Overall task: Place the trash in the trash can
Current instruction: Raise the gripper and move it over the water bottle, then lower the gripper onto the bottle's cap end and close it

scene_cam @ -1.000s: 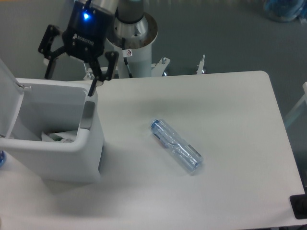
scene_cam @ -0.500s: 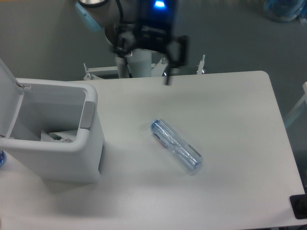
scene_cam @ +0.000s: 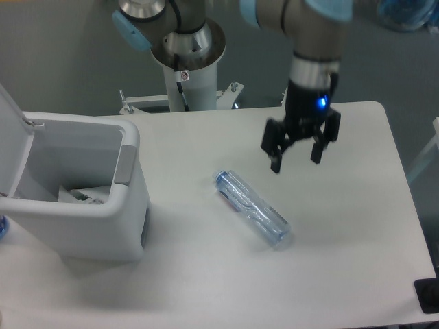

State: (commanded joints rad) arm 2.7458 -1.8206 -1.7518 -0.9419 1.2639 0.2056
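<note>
Now the gripper hangs above the counter with its fingers apart and empty. The bottle lies flat near the counter's middle, down and to the left of the fingers and apart from them, its long axis running diagonally from the cap at far left to the base at near right. The trash can stands open at the left, wrapper inside.

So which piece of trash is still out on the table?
The clear bottle, lying on its side below the open gripper. The crumpled wrapper is already inside the trash can.
</note>
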